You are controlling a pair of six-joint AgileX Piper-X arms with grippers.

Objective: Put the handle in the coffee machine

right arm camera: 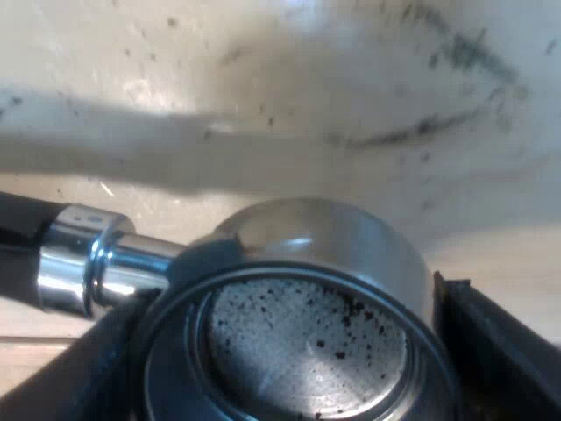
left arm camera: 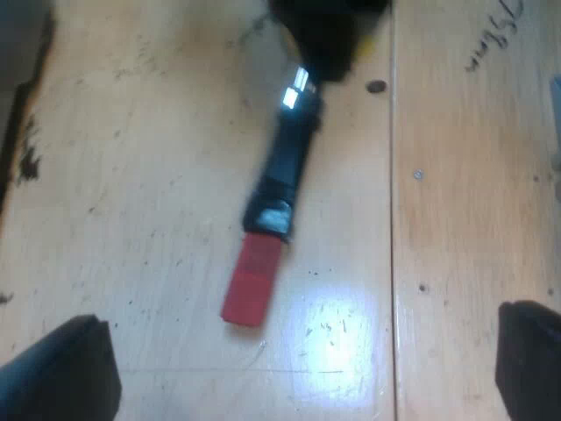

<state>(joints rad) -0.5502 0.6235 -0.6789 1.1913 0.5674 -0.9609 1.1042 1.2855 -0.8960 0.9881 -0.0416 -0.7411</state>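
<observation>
The holder (left arm camera: 282, 162) spans the wooden surface (left arm camera: 131, 193), red end (left arm camera: 252, 281) at 7 o'clock from its basket (right arm camera: 307, 237), bare surface on every side. Left hand (left arm camera: 296, 361) released, hovering above. Right hand (right arm camera: 289, 351) grasps the basket.

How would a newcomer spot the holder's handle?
On the scratched wooden table lies the metal holder, its basket between the right gripper's fingers. Its dark handle ends in a red tip, the only red thing there.
</observation>
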